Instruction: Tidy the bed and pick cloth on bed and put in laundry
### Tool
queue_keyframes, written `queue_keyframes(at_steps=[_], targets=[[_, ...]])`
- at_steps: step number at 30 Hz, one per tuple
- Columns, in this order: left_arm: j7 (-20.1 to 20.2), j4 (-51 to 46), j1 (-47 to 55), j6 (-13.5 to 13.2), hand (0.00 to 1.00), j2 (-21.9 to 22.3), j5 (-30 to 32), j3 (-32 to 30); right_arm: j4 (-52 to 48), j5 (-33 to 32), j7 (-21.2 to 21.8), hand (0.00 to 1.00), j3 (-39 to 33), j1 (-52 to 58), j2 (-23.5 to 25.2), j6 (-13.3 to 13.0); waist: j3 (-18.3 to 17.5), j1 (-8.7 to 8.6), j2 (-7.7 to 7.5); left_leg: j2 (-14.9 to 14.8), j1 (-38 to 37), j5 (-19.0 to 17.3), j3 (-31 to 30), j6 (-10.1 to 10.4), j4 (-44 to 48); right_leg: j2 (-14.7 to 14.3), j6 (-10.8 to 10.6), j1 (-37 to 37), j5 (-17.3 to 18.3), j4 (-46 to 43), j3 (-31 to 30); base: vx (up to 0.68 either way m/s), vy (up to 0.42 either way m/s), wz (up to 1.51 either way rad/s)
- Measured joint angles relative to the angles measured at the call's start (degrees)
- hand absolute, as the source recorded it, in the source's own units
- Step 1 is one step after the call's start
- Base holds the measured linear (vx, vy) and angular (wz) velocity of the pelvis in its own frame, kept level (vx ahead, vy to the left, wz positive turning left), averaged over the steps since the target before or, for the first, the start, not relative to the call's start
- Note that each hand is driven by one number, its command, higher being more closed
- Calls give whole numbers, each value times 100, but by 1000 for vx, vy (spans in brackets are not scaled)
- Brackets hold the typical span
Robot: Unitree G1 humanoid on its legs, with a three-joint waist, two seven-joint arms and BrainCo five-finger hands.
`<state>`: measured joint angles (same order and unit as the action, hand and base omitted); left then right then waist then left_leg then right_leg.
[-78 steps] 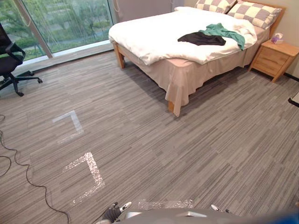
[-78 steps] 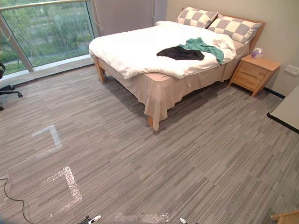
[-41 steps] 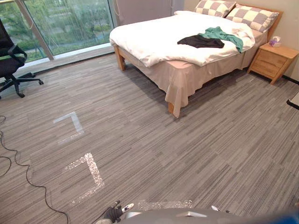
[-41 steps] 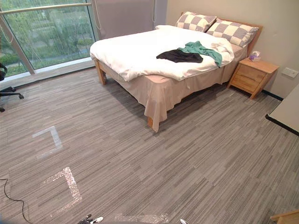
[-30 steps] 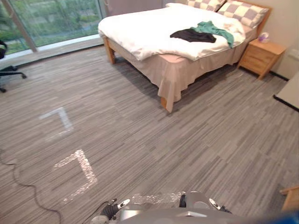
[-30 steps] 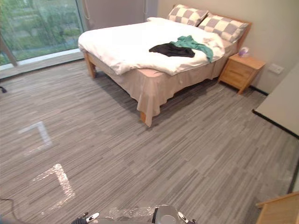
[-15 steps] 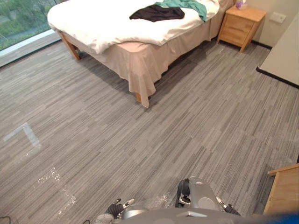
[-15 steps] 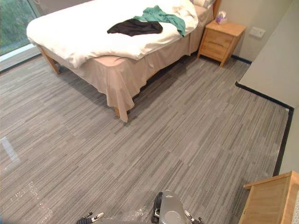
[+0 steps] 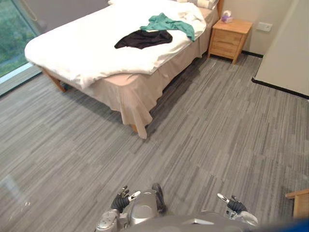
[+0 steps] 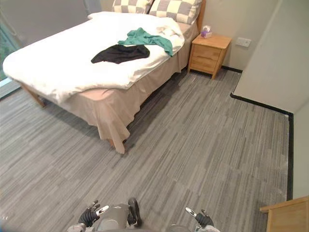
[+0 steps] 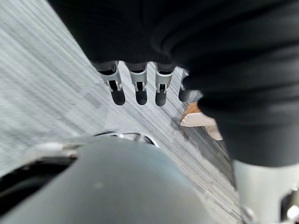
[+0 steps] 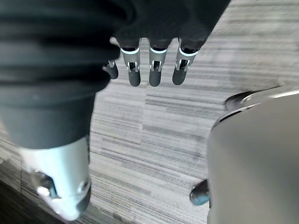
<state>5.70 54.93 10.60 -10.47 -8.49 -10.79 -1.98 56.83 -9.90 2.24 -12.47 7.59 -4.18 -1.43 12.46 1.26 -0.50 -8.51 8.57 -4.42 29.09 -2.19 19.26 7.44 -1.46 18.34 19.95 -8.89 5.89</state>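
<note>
A flat, crumpled black cloth (image 9: pixel 143 38) and a rumpled teal cloth (image 9: pixel 170 23) lie touching on the wooden-legged bed (image 9: pixel 79 50) with its soft white duvet. The left hand (image 9: pixel 120 201) and right hand (image 9: pixel 235 206) hang over striped grey carpet (image 9: pixel 217 121), fingers (image 11: pixel 136 88) loosely straight, side by side, empty.

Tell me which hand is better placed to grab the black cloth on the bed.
Left, slightly. The bed lies ahead to the robot's left, so the left hand is on the side of the black cloth; the right hand hangs farther off. Both are open and far away; walking closer comes first.
</note>
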Motion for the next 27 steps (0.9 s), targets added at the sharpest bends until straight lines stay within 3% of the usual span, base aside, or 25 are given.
queue_keyframes(at_steps=[2,3,4,5,6,8,9,12,15,17,21,22,24,25,27], targets=[[-137,108,-78,16,0,-107,-2,34,67,9,-49,0,22,5,101,-27,-68,11,-171,242,241,-447,67,-196,358,289,24,-37,-41,36,-55,462,341,-13],[-209,221,-154,73,0,-128,-4,101,79,9,-79,0,41,-5,79,-25,-84,-20,-182,377,242,-628,70,-334,424,437,-149,-259,-147,-468,-57,416,312,6],[-240,280,-186,126,0,-139,-24,152,92,8,-101,0,37,-1,81,-25,-105,-25,-174,437,202,-685,62,-322,409,499,-227,-423,-190,-869,-61,477,358,22],[-254,333,-230,200,0,-200,-131,304,145,8,-159,0,-40,0,72,-27,-114,-44,-185,597,-24,-812,1,-350,306,684,-584,-913,-410,-2228,-50,382,285,31],[-248,336,-240,245,0,-279,-209,435,181,7,-199,0,-83,9,82,-36,-121,-45,-236,754,-262,-867,-94,-367,164,766,-781,-1296,-557,-3224,-58,383,261,38],[-234,368,-245,271,0,-371,-212,669,269,9,-250,0,-81,35,89,-86,-123,-90,-249,975,-793,-874,-304,-356,-204,744,-802,-1713,-503,-4285,57,416,193,56],[-228,374,-272,281,0,-391,-208,781,267,10,-255,0,-68,84,81,-121,-127,-104,-212,1043,-1126,-835,-408,-396,-404,661,-796,-1927,-385,-4405,202,443,166,63],[-186,382,-417,340,0,-419,-213,914,268,-16,-250,0,-68,133,84,-212,-107,-202,-177,1076,-1668,-840,-834,-383,-740,378,-664,-2254,-162,-3826,451,272,26,81],[-131,380,-509,413,0,-380,-206,902,250,-265,-241,0,-127,285,134,-260,-92,-238,-153,1053,-2136,-913,-1405,-229,-1039,173,-500,-2706,-290,-2632,443,381,-65,101],[-93,355,-476,409,0,-331,-198,820,93,-446,-238,0,-164,388,193,-311,-87,-228,-144,961,-2439,-1101,-1687,39,-1047,162,-335,-2922,-776,-1752,446,372,-138,81],[-75,206,-393,374,0,-293,-186,695,14,-439,-178,0,-31,416,205,-379,-78,-198,-165,732,-2594,-1655,-1743,427,-599,76,-114,-3033,-1406,-1043,428,439,-254,43],[-91,199,-387,356,0,-236,-187,618,-9,-434,-134,0,-22,399,191,-378,-65,-204,-131,657,-2631,-1829,-1772,495,-487,71,9,-3038,-1858,-1115,449,482,-347,18],[-114,186,-417,329,0,127,-198,583,-218,-338,-100,0,-34,377,-16,-349,-127,-241,228,232,-2756,-1960,-1799,562,-603,-154,179,-3213,-1261,-1764,742,506,-363,30],[-126,190,-401,323,0,167,-204,580,-233,-264,-90,0,-35,350,-45,-333,-132,-256,306,208,-2760,-1891,-1795,583,-572,-170,212,-3224,-1103,-1865,816,520,-344,46],[-126,85,-443,231,0,462,-224,377,-232,75,-72,0,-30,280,-78,-259,-107,-347,312,-68,-2219,-1578,-1829,691,669,-212,256,-3008,-854,-1826,999,448,-320,44]])
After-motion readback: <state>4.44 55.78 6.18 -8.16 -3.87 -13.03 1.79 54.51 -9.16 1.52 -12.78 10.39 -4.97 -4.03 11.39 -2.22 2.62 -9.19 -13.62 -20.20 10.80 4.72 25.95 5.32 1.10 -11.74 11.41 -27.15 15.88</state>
